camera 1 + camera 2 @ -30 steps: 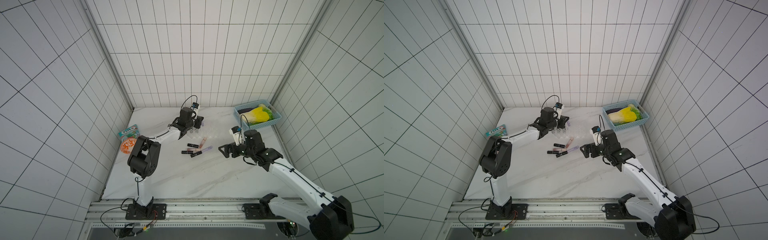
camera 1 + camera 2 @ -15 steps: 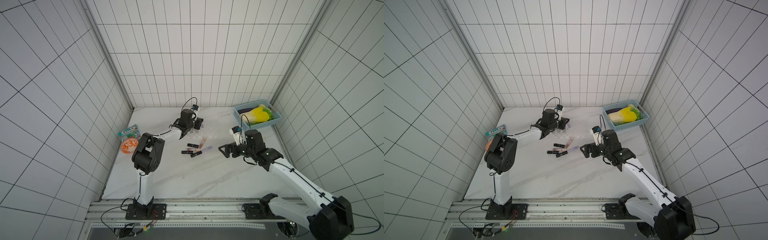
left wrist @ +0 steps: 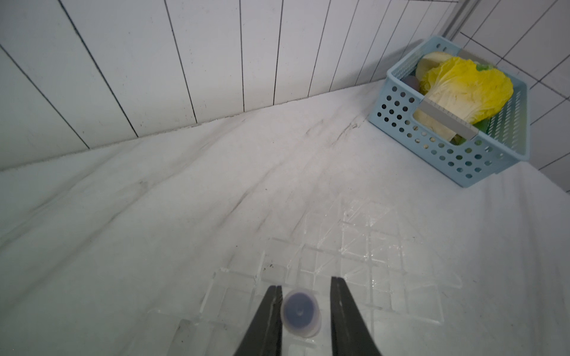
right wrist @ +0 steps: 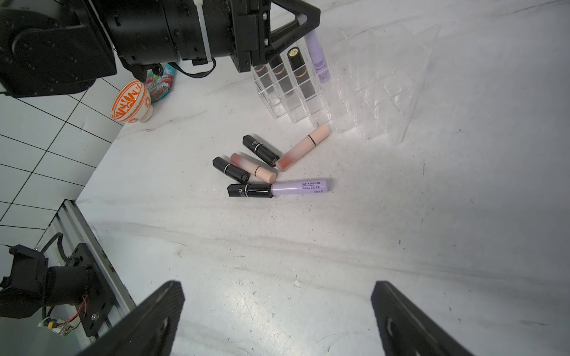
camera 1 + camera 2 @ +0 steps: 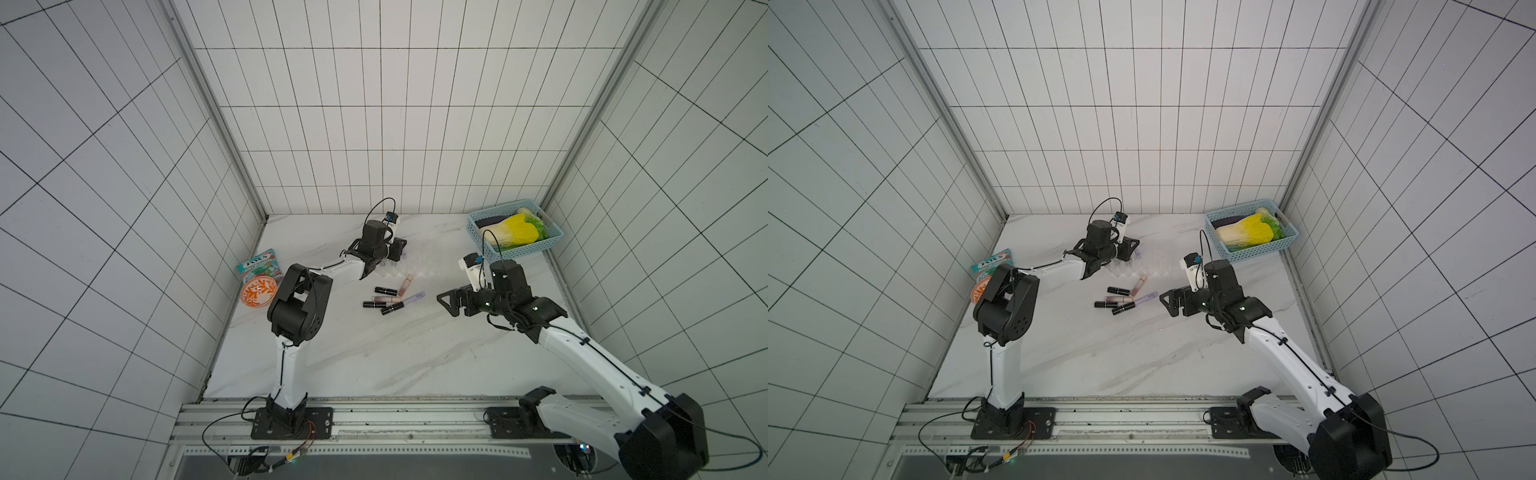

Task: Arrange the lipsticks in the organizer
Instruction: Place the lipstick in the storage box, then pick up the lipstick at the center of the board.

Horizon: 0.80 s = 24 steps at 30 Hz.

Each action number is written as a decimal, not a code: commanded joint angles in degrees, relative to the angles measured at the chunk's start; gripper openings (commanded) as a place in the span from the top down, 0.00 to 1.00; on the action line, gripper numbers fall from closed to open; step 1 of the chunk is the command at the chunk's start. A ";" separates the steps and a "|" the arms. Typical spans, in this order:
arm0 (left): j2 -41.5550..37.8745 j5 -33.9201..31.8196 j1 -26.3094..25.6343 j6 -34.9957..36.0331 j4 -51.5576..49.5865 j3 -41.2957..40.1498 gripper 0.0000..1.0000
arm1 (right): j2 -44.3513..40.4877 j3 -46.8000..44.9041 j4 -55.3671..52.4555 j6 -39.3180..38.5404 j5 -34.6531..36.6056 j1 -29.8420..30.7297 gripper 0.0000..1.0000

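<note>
The clear organizer [image 4: 385, 77] stands at the back middle of the marble table [image 5: 357, 353]. Three black lipsticks [image 4: 294, 67] and a lavender lipstick [image 4: 319, 58] stand in its slots. My left gripper [image 3: 306, 283] hangs over that lavender lipstick [image 3: 300, 313]. It is open: one finger touches the cap and the other stands apart. Several loose lipsticks [image 5: 390, 297] lie in front of the organizer: black [image 4: 260, 150], pale pink [image 4: 303, 147] and lavender [image 4: 300, 187]. To their right hovers my right gripper [image 5: 446, 303], wide open and holding nothing.
A light-blue basket [image 5: 515, 249] with a cabbage [image 5: 517, 232] sits in the back right corner. At the left edge of the table are an orange patterned bowl [image 5: 257, 291] and a snack packet [image 5: 259, 264]. Tiled walls close three sides.
My left gripper's jaws have parted from the lavender lipstick, which now stands in its slot. The left arm's elbow has shifted a little. The right arm has stayed still.
</note>
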 commanded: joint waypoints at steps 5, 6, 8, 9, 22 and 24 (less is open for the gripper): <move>-7.33 -0.20 -3.00 1.43 3.69 -2.66 0.40 | 9.08 6.88 -6.44 -3.48 3.98 0.69 0.08; -8.61 -0.47 -3.14 1.21 3.74 -3.17 0.39 | 10.18 7.59 -6.51 -3.65 3.98 0.77 0.09; -12.35 -2.45 -3.08 -0.77 3.46 -5.19 0.38 | 12.73 9.30 -6.55 -4.37 4.42 1.20 0.11; -14.31 -3.96 -2.90 -1.87 3.10 -6.16 0.38 | 14.24 10.40 -6.92 -5.00 4.90 1.48 0.11; -47.59 -2.38 12.46 -25.90 2.08 -39.94 0.39 | 36.09 24.46 -15.00 -15.97 7.92 8.29 0.14; -51.62 -2.03 12.68 -27.39 9.91 -46.09 0.39 | 37.95 25.55 -14.90 -16.57 7.13 8.59 0.13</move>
